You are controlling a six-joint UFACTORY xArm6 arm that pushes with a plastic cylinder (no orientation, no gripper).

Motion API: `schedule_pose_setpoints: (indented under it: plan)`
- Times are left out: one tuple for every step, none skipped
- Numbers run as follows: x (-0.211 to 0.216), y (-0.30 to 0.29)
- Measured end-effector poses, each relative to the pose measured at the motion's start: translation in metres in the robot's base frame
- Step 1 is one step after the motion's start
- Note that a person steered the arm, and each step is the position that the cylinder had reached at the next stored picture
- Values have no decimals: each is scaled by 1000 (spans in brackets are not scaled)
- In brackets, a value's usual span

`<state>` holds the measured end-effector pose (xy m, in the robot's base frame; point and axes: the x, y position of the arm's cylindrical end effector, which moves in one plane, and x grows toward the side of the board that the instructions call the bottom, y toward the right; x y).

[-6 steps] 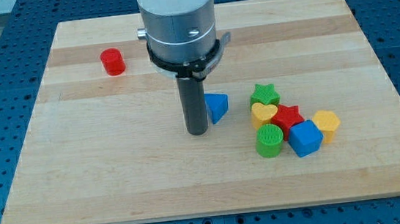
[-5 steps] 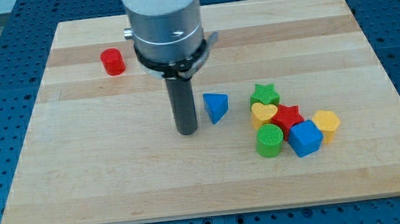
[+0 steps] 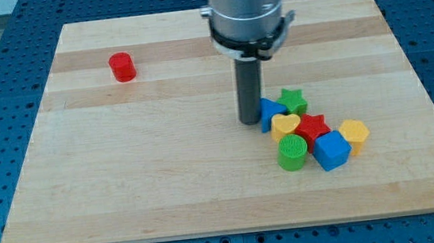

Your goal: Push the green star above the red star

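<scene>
The green star point(image 3: 289, 100) lies at the upper left of a cluster at the board's right, just above the yellow heart point(image 3: 285, 124) and up-left of the red star point(image 3: 312, 125). My tip point(image 3: 250, 121) stands just left of the blue triangle point(image 3: 270, 113), touching or nearly touching it. The triangle is pressed against the green star and the yellow heart.
A green cylinder point(image 3: 292, 152), a blue cube point(image 3: 331, 150) and a yellow hexagon block point(image 3: 354, 133) complete the cluster. A red cylinder point(image 3: 122, 67) stands alone at the board's upper left. The wooden board point(image 3: 127, 186) lies on a blue perforated table.
My tip moved left, then swung right past its earlier spot. The blue triangle was pushed right, up against the green star and yellow heart.
</scene>
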<state>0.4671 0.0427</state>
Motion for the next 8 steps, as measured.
schedule_pose_setpoints:
  plan:
    - [5, 24]
    - [10, 38]
    - [15, 53]
    - [15, 72]
    - [22, 73]
    - [22, 73]
    - [15, 58]
    - [-4, 37]
